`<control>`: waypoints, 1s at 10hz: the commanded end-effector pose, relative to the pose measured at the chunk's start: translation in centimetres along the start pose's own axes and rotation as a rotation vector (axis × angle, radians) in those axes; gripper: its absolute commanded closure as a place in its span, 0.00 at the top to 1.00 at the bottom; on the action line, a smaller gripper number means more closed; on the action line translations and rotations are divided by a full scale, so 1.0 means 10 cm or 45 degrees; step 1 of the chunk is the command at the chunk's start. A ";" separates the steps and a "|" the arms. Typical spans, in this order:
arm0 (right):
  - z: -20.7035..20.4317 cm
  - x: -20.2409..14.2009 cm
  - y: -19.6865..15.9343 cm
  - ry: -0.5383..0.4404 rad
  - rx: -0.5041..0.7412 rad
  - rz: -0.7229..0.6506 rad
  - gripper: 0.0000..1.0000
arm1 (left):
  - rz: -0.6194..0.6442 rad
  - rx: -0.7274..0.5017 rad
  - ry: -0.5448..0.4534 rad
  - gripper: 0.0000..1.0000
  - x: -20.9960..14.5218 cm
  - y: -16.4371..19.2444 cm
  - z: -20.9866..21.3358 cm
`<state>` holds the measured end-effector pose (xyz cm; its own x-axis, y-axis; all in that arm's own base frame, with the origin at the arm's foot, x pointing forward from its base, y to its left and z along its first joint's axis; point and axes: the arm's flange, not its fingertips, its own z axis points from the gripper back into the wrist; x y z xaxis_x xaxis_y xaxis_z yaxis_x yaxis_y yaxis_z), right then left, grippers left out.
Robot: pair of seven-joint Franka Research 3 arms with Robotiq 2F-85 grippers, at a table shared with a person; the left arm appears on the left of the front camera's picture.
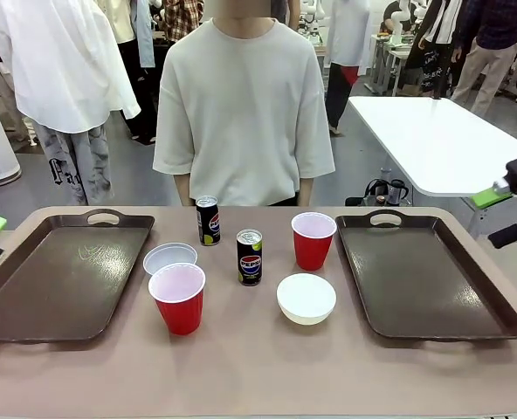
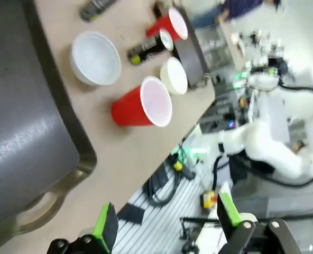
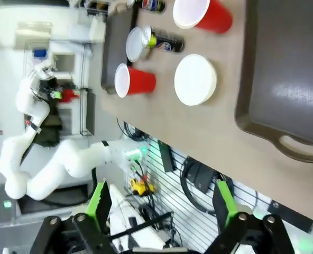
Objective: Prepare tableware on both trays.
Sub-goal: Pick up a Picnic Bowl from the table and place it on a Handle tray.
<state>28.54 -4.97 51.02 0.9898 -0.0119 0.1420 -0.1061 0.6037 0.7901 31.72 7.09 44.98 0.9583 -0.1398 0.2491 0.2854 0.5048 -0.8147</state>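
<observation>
While my left gripper (image 2: 166, 210) and right gripper (image 3: 160, 197) hang spread wide, tableware (image 1: 250, 257) crowds the table's (image 1: 258, 371) middle between the trays (image 1: 40, 284); grabbing the near cup (image 1: 179, 298) could knock the bowl (image 1: 169, 257) just behind.

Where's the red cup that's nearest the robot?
In the front view, that red cup stands on the table left of the middle, beside the left tray and just in front of a white bowl.
</observation>
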 end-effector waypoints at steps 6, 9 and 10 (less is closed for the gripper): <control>0.12 0.06 -0.18 -0.113 0.093 -0.039 1.00 | 0.085 0.004 -0.310 1.00 -0.05 -0.06 0.36; 0.12 0.06 -0.18 -0.113 0.093 -0.039 1.00 | 0.085 0.004 -0.310 1.00 -0.05 -0.06 0.36; 0.12 0.06 -0.18 -0.113 0.093 -0.039 1.00 | 0.085 0.004 -0.310 1.00 -0.05 -0.06 0.36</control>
<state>29.28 -7.27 50.35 0.9810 -0.1055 0.1629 -0.0780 0.5544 0.8286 31.11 9.75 47.32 0.9472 0.1012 0.3042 0.2093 0.5236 -0.8259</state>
